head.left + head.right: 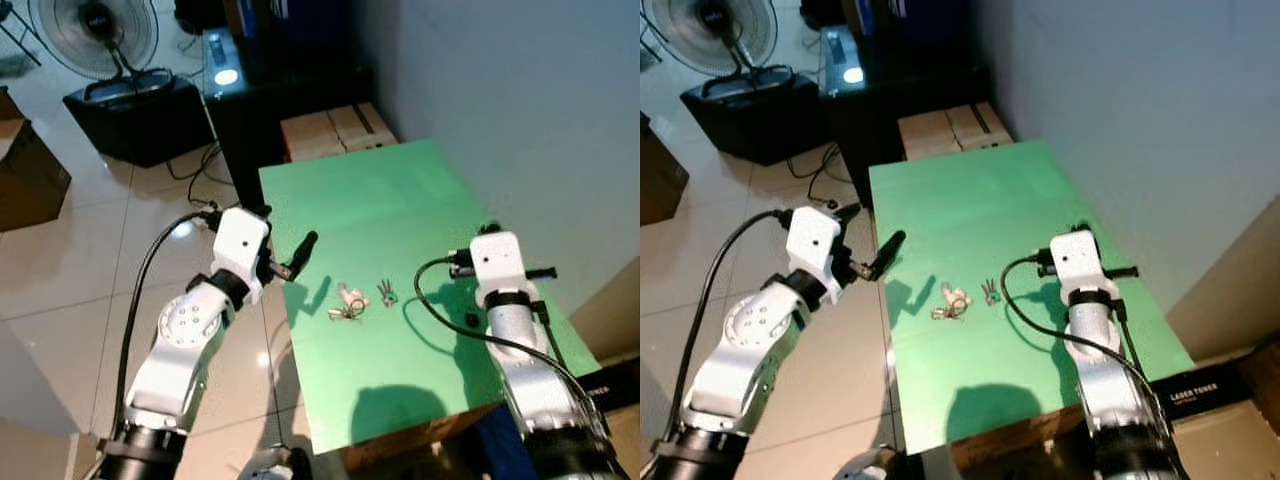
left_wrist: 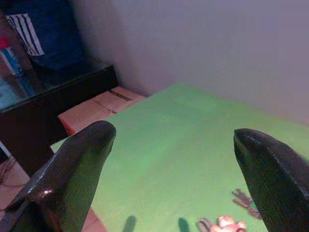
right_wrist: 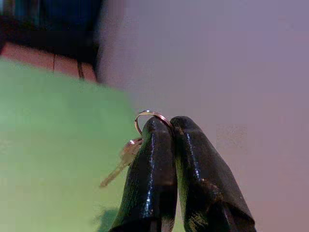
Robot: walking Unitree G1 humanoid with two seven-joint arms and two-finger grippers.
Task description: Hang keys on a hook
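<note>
Right end effector (image 3: 170,128) pinched on thin metal key ring (image 3: 149,116); left end effector (image 2: 174,140) agape.

Bright green bench (image 1: 400,210), plain, no pattern. Right tool (image 3: 173,126): glossy black fingers, w/ a silver ring (image 3: 150,115) and a pale brass-gold key (image 3: 123,162) against the green bench. Left tool (image 2: 174,159): black too, shiny. Arms silver-white w/ black cables. On the green: a cream-and-silver key bunch (image 1: 347,303), plus a teal-tinted key pair (image 1: 386,292). Floor (image 1: 70,250) pale glossy tile; tan cardboard boxes (image 1: 335,130); black fan (image 1: 95,35).
</note>
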